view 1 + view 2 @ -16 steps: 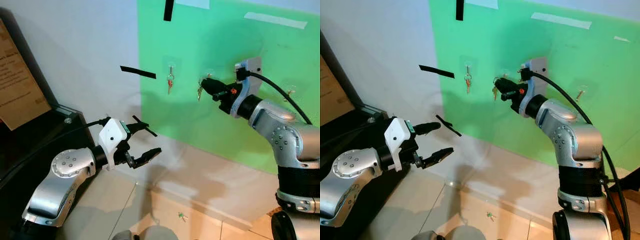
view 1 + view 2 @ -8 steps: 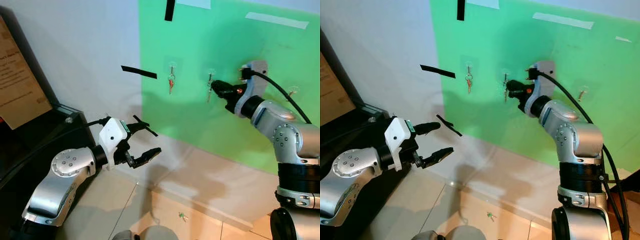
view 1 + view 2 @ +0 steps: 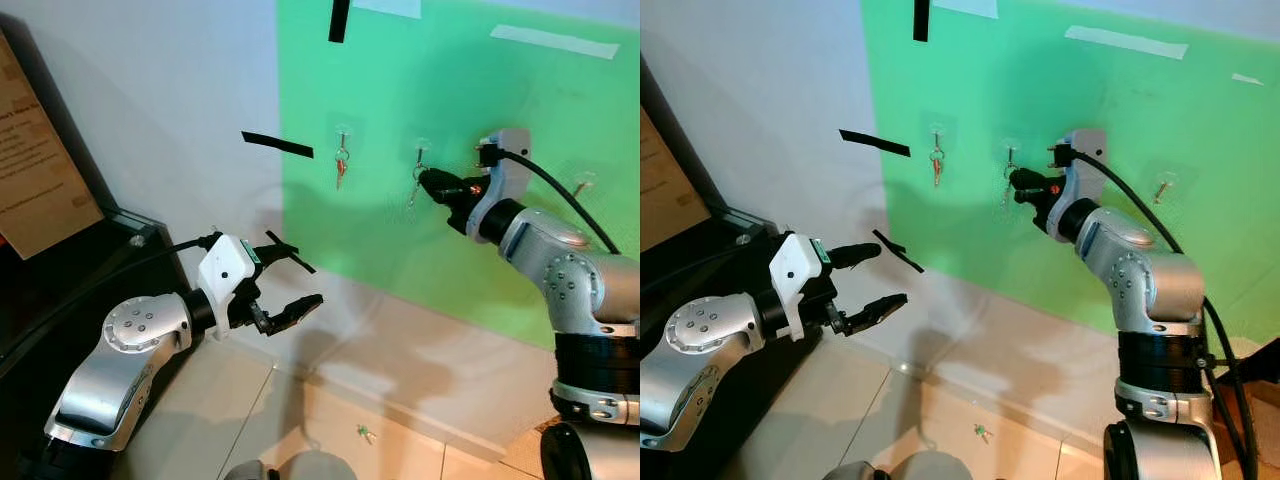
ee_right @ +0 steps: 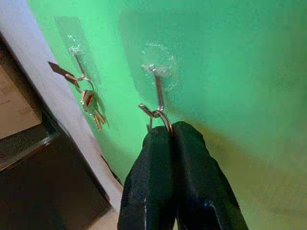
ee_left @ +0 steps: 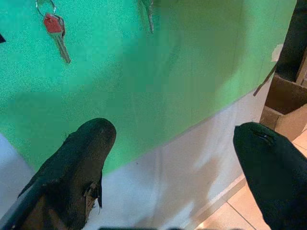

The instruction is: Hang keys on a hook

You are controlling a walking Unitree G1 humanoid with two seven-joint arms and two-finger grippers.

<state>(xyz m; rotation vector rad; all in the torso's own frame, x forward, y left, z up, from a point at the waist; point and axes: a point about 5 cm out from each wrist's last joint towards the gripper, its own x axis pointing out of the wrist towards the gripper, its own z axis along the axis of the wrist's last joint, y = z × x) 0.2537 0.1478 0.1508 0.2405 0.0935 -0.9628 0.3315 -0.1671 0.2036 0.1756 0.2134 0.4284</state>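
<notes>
A green panel (image 3: 470, 100) covers the wall; the left gripper (image 3: 290, 278) hangs low before it, fingers spread and empty; the right gripper (image 4: 171, 130) is pinched tight on the key ring (image 4: 159, 118), which sits on the middle hook (image 4: 158, 88); another set of keys (image 4: 91, 103) hangs on the neighbouring hook (image 4: 76, 64).

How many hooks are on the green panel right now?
3. The left hook holds a key set. The middle hook is where the right gripper pinches a key ring. The right hook appears bare.
</notes>
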